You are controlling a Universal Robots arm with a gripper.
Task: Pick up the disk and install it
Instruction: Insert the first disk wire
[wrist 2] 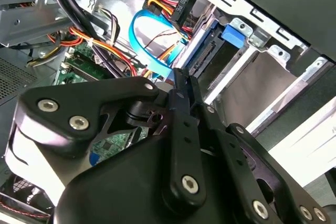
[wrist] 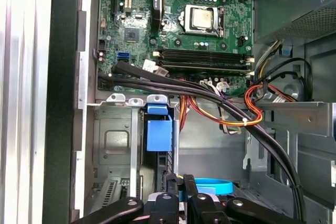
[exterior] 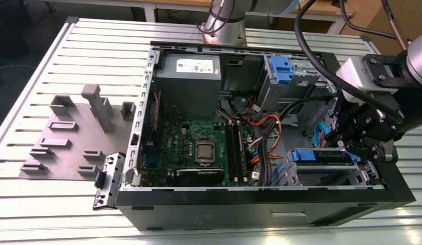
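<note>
1. My gripper [exterior: 366,133] hung over the open computer case [exterior: 197,214], at the exterior view's right, above the drive cage.
2. In both wrist views my two fingers [wrist 2: 182,103] stood pressed flat together, with nothing between them.
3. The disk [exterior: 322,156] lay in the lower bay of the case, just below my gripper, with its blue handle showing along the edge.
4. In the first wrist view its blue handle [wrist: 159,132] sat upright in the slot of the cage [wrist: 113,140], just ahead of my fingertips.
5. A second blue-handled carrier [exterior: 281,69] sat in the upper bay, well apart from me.
6. The motherboard [exterior: 197,148] lay bare in the middle, with orange and black cables [wrist: 226,111] running across beside the cage.
7. A grey fixture [exterior: 74,138] stood on the slatted table [exterior: 54,76] at the exterior view's left.
</note>
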